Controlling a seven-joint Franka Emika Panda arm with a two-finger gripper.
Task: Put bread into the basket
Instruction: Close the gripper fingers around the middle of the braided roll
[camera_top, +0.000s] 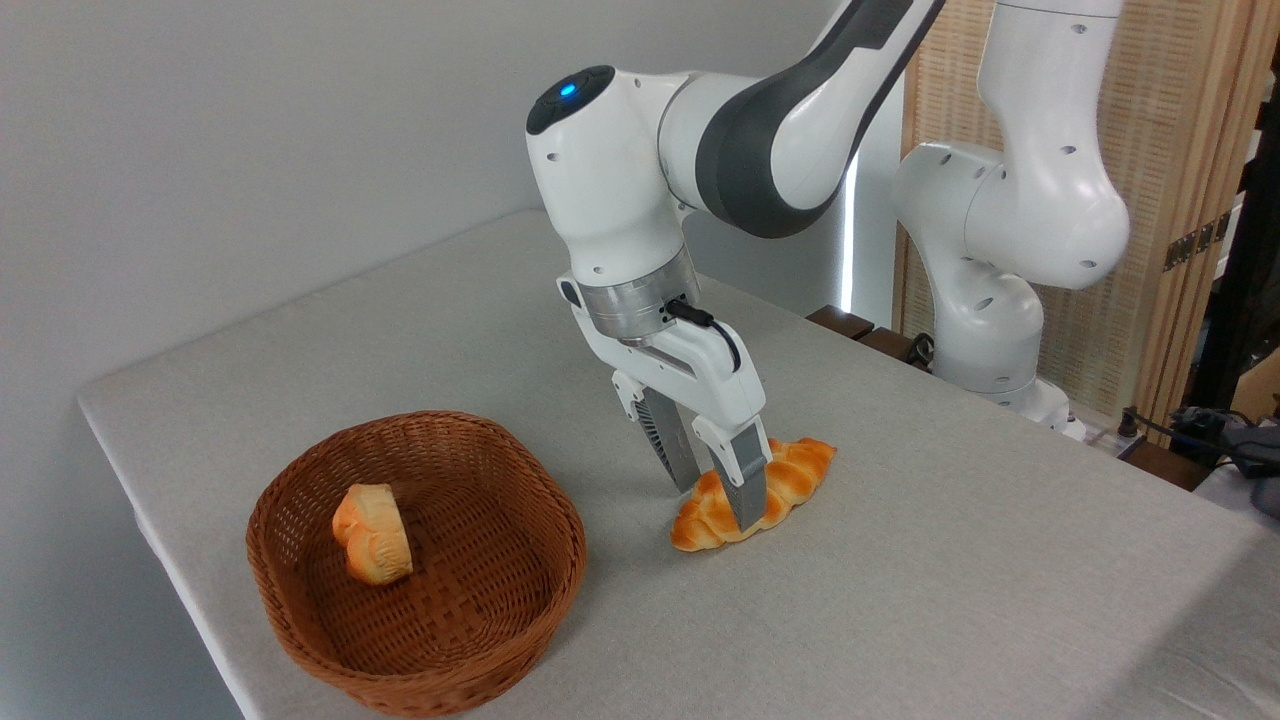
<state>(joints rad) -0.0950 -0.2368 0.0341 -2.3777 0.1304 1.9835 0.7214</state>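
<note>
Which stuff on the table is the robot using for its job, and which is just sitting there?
For the job:
- braided bread, lying on the table
- wicker basket
- the tool, fingers straddling the bread

Just there:
- small bread chunk inside the basket
- table
</note>
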